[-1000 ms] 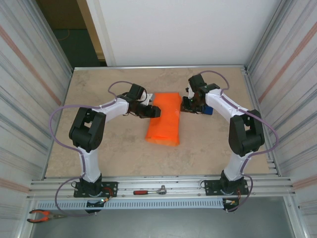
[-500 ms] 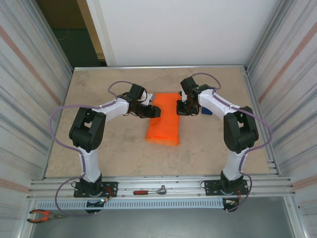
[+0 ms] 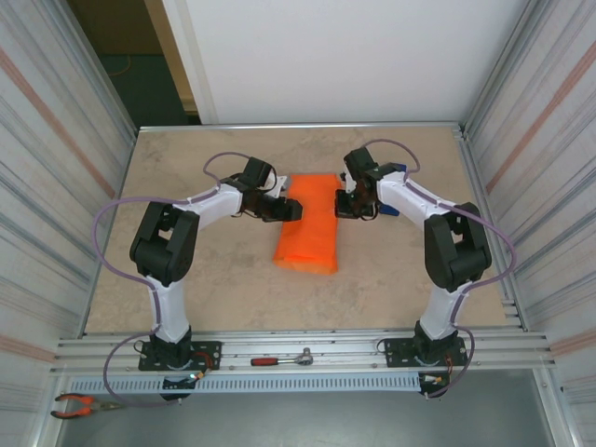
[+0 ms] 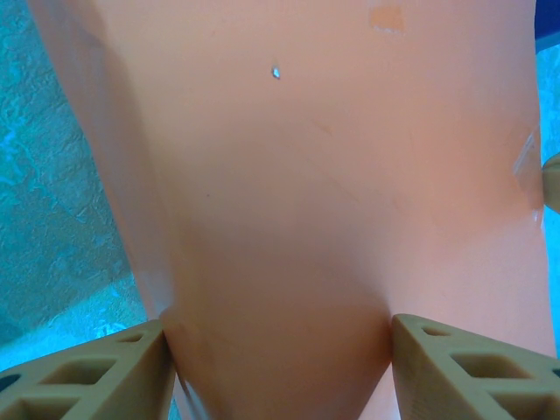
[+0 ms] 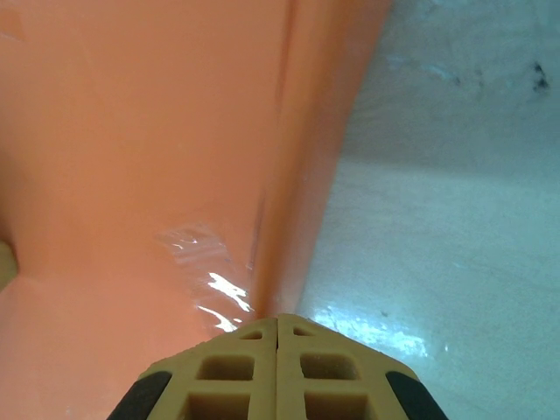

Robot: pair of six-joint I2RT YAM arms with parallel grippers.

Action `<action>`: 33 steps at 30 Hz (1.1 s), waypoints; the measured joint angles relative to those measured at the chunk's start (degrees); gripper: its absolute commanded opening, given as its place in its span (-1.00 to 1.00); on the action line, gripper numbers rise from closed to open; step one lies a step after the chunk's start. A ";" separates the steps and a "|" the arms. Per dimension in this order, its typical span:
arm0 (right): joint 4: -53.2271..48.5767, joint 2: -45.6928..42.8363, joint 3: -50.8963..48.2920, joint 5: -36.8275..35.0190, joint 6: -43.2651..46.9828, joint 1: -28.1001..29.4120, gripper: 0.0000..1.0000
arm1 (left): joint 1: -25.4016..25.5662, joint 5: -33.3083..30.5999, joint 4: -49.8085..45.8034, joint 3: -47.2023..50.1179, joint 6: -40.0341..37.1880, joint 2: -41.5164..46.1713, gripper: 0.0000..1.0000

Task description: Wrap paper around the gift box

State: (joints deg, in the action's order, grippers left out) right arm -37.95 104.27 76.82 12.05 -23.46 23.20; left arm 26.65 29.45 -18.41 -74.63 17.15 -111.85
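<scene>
The orange paper (image 3: 312, 223) lies folded into a long parcel at the table's middle; the gift box is hidden under it. My left gripper (image 3: 296, 210) reaches in from the parcel's left side. In the left wrist view its tan fingers (image 4: 96, 376) press on both sides of a bulge of the paper (image 4: 332, 175). My right gripper (image 3: 343, 207) is shut with nothing between its fingers. Its tips (image 5: 277, 319) rest at the right edge of the paper (image 5: 131, 131), just beside a strip of clear tape (image 5: 206, 271).
A blue tape dispenser (image 3: 393, 210) sits right of the parcel, behind the right arm. A red-handled ratchet (image 3: 279, 358) lies on the front rail and orange pliers (image 3: 79, 403) at the near left. Metal walls close in both sides of the table (image 3: 186, 279).
The right gripper moved only slightly at the parcel's right edge and closed fully. The left gripper and the paper have not moved.
</scene>
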 measured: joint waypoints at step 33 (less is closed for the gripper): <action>33.24 -5.75 -23.82 19.34 -25.49 -5.66 -0.92 | 0.09 -0.11 0.04 0.00 0.09 0.04 0.24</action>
State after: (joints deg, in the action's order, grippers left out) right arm -4.71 98.52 52.99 31.40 -48.95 17.54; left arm 26.74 29.34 -18.37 -74.63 17.23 -111.81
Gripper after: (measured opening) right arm 0.041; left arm 0.622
